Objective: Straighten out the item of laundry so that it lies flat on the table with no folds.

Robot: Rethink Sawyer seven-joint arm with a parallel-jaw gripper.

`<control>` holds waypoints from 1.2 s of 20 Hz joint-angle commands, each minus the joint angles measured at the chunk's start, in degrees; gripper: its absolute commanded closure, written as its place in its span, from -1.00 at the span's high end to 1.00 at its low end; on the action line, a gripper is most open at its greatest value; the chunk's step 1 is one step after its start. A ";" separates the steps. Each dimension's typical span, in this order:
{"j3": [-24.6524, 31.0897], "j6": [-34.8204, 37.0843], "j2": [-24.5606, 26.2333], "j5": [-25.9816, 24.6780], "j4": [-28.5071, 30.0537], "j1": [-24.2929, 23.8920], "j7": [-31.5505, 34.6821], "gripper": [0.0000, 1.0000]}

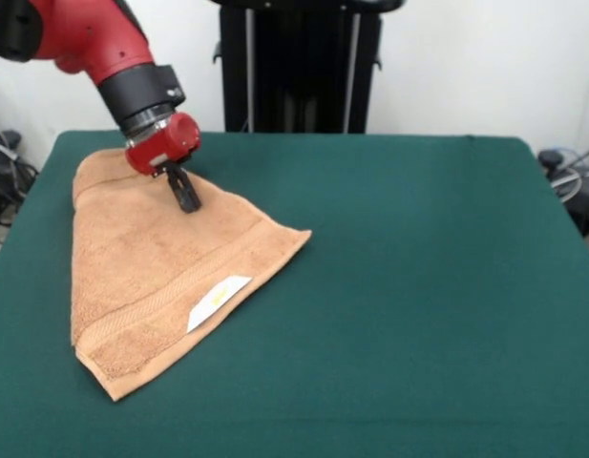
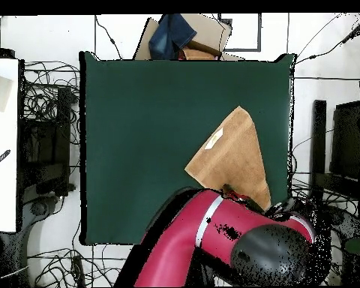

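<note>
Towel of light orange-tan terry (image 1: 151,267), folded into a rough triangle with a white label showing, lies near the left edge of the dark green felt counter (image 1: 418,286) in the front view. Black-fingered red gripper (image 1: 184,194) presses its far part; whether it pinches cloth is unclear. Unfolding seems underway; next, the doubled layer needs drawing outward.
</note>
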 commanded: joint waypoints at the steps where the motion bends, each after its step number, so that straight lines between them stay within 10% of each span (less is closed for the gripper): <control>1: 17.55 -5.74 9.11 1.25 3.90 0.41 -3.08 -1.00; 24: 18.42 -8.75 8.82 -0.31 0.07 1.31 4.27 -1.00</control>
